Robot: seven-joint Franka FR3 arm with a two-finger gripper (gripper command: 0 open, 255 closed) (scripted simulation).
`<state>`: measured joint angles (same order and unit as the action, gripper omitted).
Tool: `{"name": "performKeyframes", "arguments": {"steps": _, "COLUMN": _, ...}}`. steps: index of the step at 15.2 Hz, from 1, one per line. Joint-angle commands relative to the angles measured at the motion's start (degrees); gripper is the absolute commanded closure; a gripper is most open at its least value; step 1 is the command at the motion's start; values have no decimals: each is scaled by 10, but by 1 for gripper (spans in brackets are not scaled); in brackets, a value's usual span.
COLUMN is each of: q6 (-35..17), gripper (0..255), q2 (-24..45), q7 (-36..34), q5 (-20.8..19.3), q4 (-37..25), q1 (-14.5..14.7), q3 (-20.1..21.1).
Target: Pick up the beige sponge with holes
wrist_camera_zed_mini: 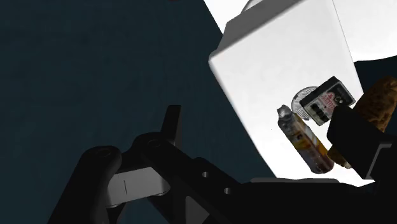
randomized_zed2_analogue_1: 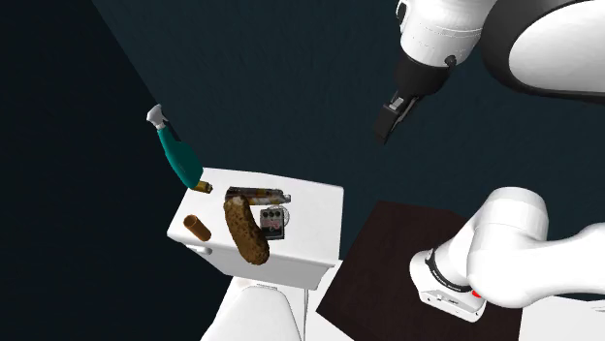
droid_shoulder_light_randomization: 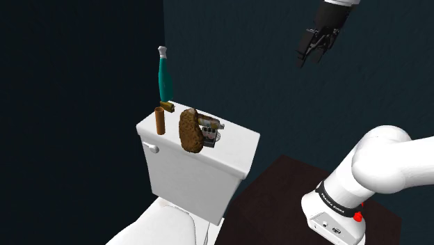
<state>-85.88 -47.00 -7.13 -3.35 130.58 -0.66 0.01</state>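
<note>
The sponge (droid_shoulder_light_randomization: 191, 130) is a mottled brown, porous lump standing on edge on the white toilet tank lid (droid_shoulder_light_randomization: 233, 149), leaning against a small can. In the second exterior view the sponge (randomized_zed2_analogue_1: 246, 231) lies near the lid's (randomized_zed2_analogue_1: 315, 218) front edge. My gripper (droid_shoulder_light_randomization: 311, 57) hangs high in the air, well above the tank and off toward the shoulder view's right, open and holding nothing. The gripper (randomized_zed2_analogue_1: 386, 126) points down toward the lid. Past the gripper (wrist_camera_zed_mini: 257, 114) in the wrist view, the sponge (wrist_camera_zed_mini: 382, 98) peeks out behind one finger.
On the lid also stand a teal bottle (droid_shoulder_light_randomization: 165, 76), a brown cylinder (droid_shoulder_light_randomization: 161, 121), a small brown piece (droid_shoulder_light_randomization: 167, 106), a lying can (droid_shoulder_light_randomization: 211, 123) and a small black-and-white item (droid_shoulder_light_randomization: 211, 138). Below is the toilet bowl (droid_shoulder_light_randomization: 163, 226). A dark brown surface (droid_shoulder_light_randomization: 278, 184) lies beside the tank.
</note>
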Motion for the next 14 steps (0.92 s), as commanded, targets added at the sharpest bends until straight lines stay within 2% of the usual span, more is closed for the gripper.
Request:
{"name": "performKeyframes", "arguments": {"steps": 1, "q6": 0, "gripper": 0, "q2": 0, "q7": 0, "q5": 0, "q4": 0, "q1": 0, "q3": 0}}
{"name": "performKeyframes", "arguments": {"steps": 8, "q6": -167, "gripper": 0, "q2": -4, "q7": -27, "q5": 63, "q4": 125, "q1": 22, "q3": 6}}
{"name": "performKeyframes", "arguments": {"steps": 14, "q6": -326, "gripper": 0, "q2": 35, "q7": -37, "q5": 123, "q4": 201, "q1": 52, "q3": 18}}
